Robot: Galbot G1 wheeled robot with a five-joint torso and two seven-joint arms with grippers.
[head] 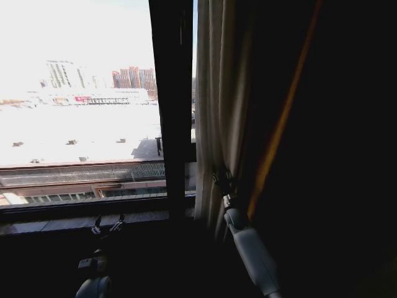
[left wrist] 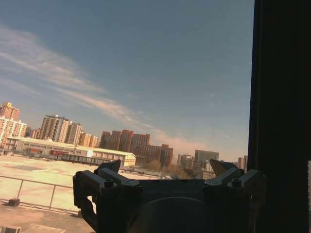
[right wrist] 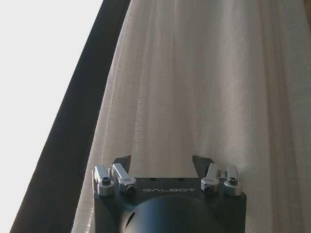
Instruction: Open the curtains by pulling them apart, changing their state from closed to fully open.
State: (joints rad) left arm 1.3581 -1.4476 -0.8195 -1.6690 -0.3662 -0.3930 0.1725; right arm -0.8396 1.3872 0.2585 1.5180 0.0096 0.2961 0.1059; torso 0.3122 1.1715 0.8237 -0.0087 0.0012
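The sheer cream curtain [head: 217,105] hangs gathered in narrow pleats just right of the dark window post [head: 173,99]. My right gripper [head: 222,181] is raised against its lower part. In the right wrist view, my right gripper [right wrist: 162,162] is open, and the pleated curtain [right wrist: 204,82] hangs close in front of its spread fingers, with nothing clamped between them. My left gripper [head: 107,225] sits low by the window sill, away from the fabric. In the left wrist view, my left gripper [left wrist: 165,167] is open and faces the glass and sky.
A dark wall with an orange streak of light is right of the sheer curtain. The window pane [head: 80,93] to the left is uncovered and shows roofs and towers. The dark sill [head: 80,217] runs beneath the pane.
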